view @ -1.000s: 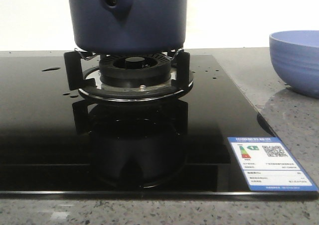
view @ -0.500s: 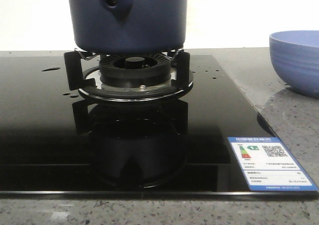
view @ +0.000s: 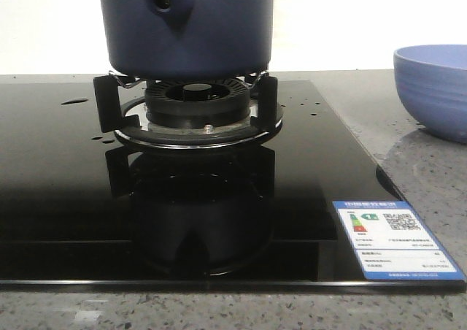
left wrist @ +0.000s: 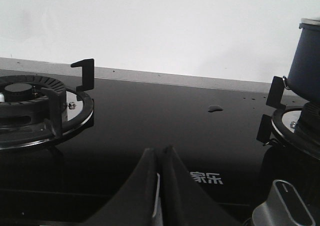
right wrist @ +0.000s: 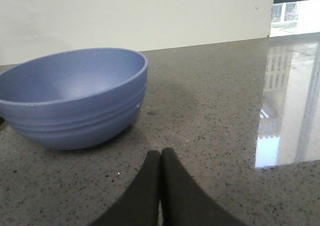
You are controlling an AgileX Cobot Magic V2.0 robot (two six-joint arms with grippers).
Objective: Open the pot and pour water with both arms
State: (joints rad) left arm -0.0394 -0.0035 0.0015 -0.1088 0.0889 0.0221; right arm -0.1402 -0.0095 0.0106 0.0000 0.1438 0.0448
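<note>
We judge pot (view: 187, 27) heavy, rigid — grip by side stub. Spilt water (view: 74, 101) nearby. Left hand (left wrist: 160, 158), right hand (right wrist: 160, 158) — both clenched, empty.

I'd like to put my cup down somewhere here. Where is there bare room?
The speckled grey stone counter beside the periwinkle-blue ribbed bowl is bare. So is the glossy black glass hob in front of the burner, up to the energy label. The burner ring is taken by the dark navy-blue pot.
</note>
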